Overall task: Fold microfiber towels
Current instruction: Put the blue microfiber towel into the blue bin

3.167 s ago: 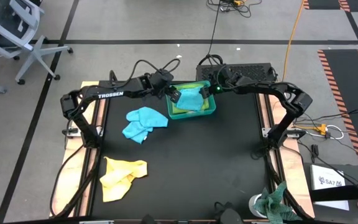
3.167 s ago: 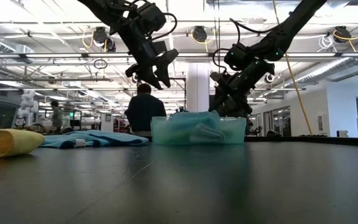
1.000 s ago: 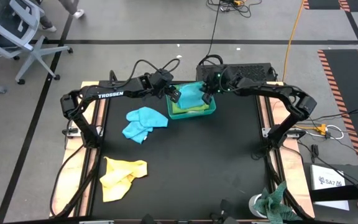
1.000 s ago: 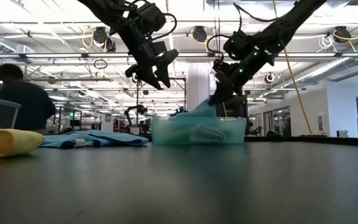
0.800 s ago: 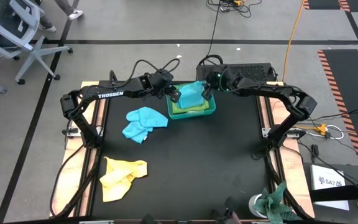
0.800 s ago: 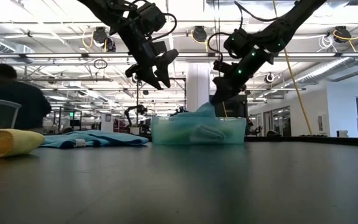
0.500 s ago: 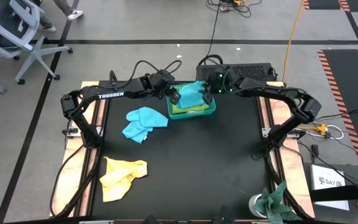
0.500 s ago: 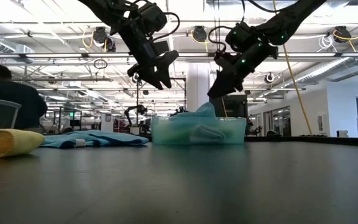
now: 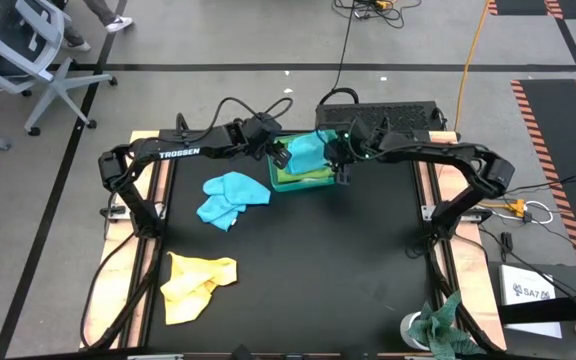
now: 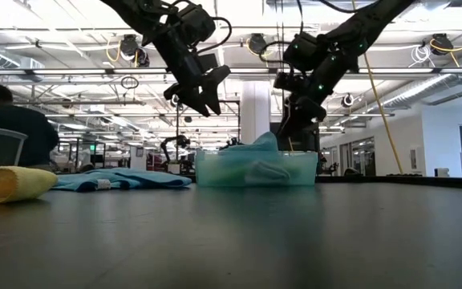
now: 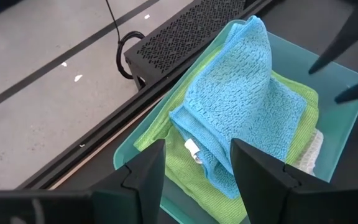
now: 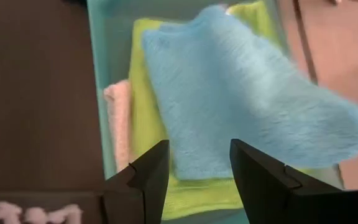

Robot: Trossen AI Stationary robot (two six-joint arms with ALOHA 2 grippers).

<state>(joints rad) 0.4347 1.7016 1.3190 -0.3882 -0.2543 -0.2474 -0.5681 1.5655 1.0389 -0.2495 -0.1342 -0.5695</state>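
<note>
Toward twelve o'clock, both my pincers, left (image 9: 281,157) and right (image 9: 340,172), hang apart over the tray (image 9: 340,181) of seemingly folded towels (image 9: 306,152); blue towel (image 9: 230,197) and yellow towel (image 9: 196,283) lie crumpled on the tabletop (image 9: 368,260).

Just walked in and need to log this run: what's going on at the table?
Two robot arms hover over a teal tray at the table's far edge. A light blue towel lies on lime green towels in it. The right gripper and the left gripper are both open and empty. A crumpled blue towel and a yellow towel lie on the table.
</note>
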